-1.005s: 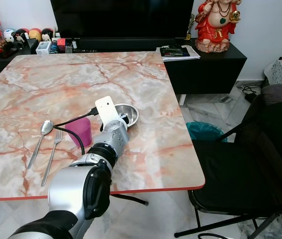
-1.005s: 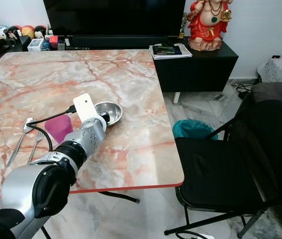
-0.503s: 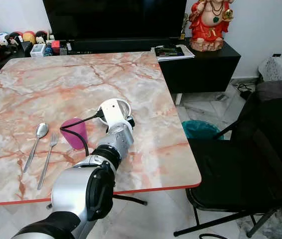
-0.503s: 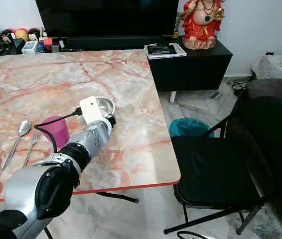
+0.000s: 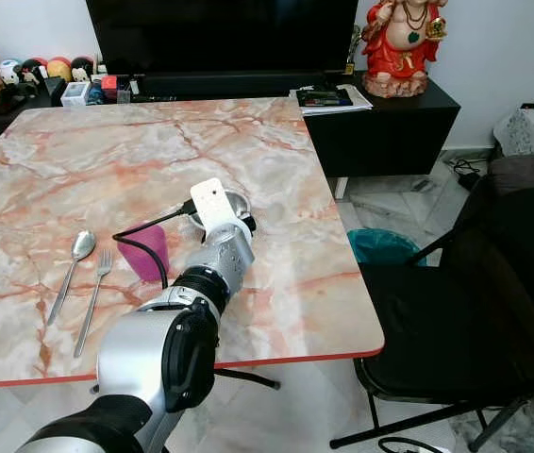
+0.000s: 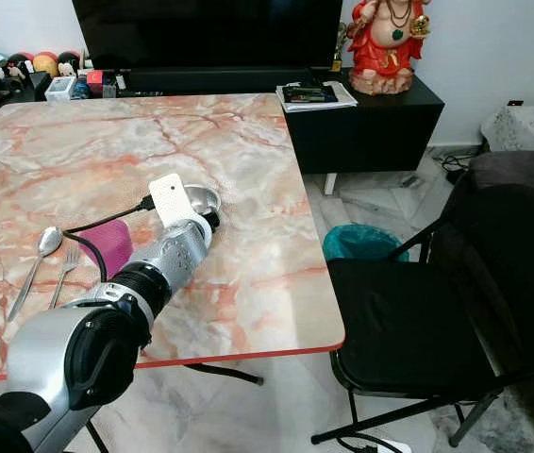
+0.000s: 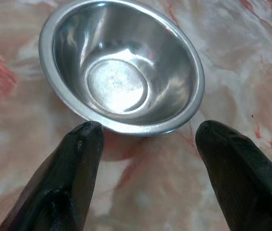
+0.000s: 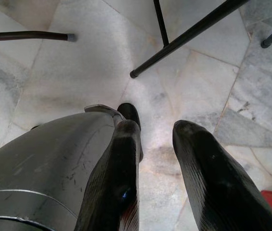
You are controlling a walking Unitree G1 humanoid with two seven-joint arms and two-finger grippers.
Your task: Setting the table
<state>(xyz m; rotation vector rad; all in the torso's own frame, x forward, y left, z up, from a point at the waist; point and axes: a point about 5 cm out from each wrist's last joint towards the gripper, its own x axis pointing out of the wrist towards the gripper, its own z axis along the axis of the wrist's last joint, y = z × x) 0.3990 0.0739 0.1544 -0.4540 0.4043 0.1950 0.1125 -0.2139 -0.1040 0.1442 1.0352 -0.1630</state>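
A small steel bowl stands upright and empty on the marble table, right of centre. My left arm reaches across the table to it. My left gripper is open, its two fingertips just short of the bowl's near rim, one to each side. A pink cup stands left of my forearm, with a spoon and a fork lying side by side further left. My right gripper hangs over the floor, its fingers slightly apart and holding nothing.
A black chair stands at the table's right edge, with a teal bin behind it. A black TV console carries books and a red statue. Small items line the far left.
The head view has shifted a little. My left wrist has turned over the bowl and stays at its rim. The bowl has moved a little away from me and to the left; cup and cutlery have not moved.
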